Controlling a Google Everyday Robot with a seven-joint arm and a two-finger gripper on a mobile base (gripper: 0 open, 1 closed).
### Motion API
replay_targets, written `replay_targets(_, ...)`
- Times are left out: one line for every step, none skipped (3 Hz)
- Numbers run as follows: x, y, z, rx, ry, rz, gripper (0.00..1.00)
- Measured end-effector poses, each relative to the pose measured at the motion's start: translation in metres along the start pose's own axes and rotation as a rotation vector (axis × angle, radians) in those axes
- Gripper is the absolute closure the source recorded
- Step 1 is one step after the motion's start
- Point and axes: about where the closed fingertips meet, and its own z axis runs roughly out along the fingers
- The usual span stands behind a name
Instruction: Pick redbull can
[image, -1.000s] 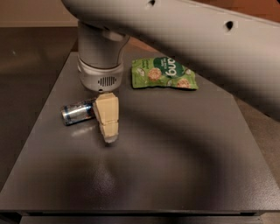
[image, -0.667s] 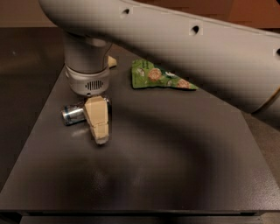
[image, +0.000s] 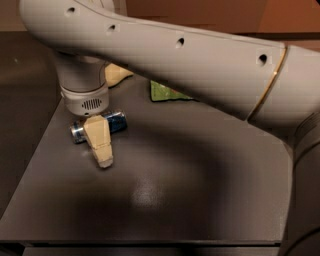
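Observation:
The redbull can (image: 114, 122) lies on its side on the dark table (image: 200, 200), at the left, blue and silver with a silver end pointing left. My gripper (image: 117, 117) hangs from the big grey arm (image: 190, 60) right over the can. One tan finger (image: 99, 142) stands in front of the can and covers its middle. The other finger (image: 117, 75) shows behind it, well apart, so the gripper is open with the can between the fingers. Nothing is held.
A green snack bag (image: 167, 92) lies behind and to the right of the can, mostly hidden by the arm. The table's left edge runs close to the can and its front edge is near the bottom of the view.
The arm and gripper have shifted left, and the near finger, which was beside the can's right end, now overlaps its middle. The can and the bag have not moved on the table.

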Motion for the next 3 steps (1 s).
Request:
replay_targets(0.007, -0.011, 0.005, -0.007, 0.020, 0.018, 0.00)
replay_targets(0.020, -0.018, 0.006, -0.005, 0.047, 0.026, 0.18)
replay_targets(0.029, -0.020, 0.006, -0.002, 0.064, 0.029, 0.40)
